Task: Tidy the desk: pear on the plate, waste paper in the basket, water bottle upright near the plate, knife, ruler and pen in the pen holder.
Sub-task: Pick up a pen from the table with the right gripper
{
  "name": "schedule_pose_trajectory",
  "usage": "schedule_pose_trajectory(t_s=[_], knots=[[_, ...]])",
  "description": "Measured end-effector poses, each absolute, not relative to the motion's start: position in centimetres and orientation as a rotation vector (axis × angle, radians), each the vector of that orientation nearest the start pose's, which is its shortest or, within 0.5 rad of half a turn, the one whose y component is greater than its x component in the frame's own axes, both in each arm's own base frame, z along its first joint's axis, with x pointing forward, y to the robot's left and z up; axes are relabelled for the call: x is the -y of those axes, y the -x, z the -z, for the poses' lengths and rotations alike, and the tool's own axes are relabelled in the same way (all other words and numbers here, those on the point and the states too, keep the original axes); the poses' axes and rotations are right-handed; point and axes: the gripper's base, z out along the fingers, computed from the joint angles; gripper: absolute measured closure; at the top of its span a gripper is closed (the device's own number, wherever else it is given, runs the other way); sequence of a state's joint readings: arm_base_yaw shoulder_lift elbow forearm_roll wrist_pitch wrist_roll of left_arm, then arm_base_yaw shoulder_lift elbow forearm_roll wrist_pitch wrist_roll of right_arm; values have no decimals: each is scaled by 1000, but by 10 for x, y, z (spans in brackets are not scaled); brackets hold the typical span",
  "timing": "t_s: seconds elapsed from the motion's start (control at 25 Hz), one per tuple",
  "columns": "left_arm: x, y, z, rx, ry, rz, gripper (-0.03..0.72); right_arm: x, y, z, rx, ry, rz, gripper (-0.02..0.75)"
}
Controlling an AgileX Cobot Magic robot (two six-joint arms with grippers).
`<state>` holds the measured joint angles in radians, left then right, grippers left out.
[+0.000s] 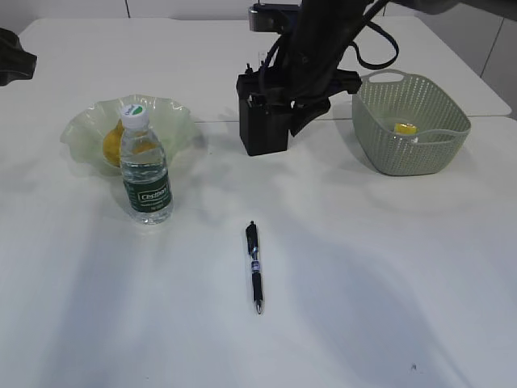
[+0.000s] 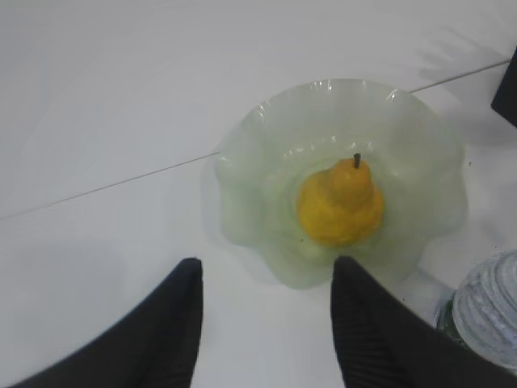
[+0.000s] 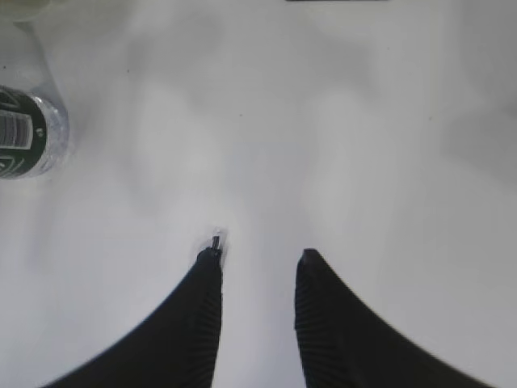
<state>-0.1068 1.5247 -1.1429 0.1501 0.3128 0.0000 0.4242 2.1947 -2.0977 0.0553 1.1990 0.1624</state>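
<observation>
Exterior view: white desk (image 1: 363, 307) carrying, at left, a pale green plate (image 1: 85, 129) with the pear (image 1: 113, 144) in it; the bottle (image 1: 145, 166) stands upright just in front of the plate and hides part of the pear, white cap up, dark green label with white lettering, seemingly "C'estbon". A pen (image 1: 254, 267) lies alone on bare desk near the centre, well apart from everything. Behind it, the black holder (image 1: 263, 121), with the right arm (image 1: 323, 48) slanting down over it and blocking its top and right side; contents cannot be told. At right, the green basket (image 1: 436, 153), a yellow scrap (image 1: 404, 128) lying inside. Left wrist view: left gripper (image 2: 266, 283) above the desk, fingers (image 2: 174, 323) moderately apart and empty, plate and pear beyond the tips, pear stem up; the ridged clear bottle body (image 2: 489, 311) at the lower right edge. Right wrist view: right gripper (image 3: 257, 257) over bare desk, fingers (image 3: 339, 323) narrowly apart, nothing seen between them; a tiny dark object (image 3: 216, 240) just at the left fingertip, too small to identify; the bottle's label, barcode showing, at the left edge.
</observation>
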Motion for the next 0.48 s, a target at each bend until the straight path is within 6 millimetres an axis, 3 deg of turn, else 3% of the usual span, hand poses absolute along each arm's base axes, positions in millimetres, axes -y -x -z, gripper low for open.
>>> schedule_pose_trajectory(t_s=[0.28,0.48], knots=[[32,-343,-301,-2193,-245,-75,325,-226,-420,-263,-2822,340,-247,498],[32,-341,-298,-2234,-241,-75,325,-231,-418,-259,-2849,300,-303,498]])
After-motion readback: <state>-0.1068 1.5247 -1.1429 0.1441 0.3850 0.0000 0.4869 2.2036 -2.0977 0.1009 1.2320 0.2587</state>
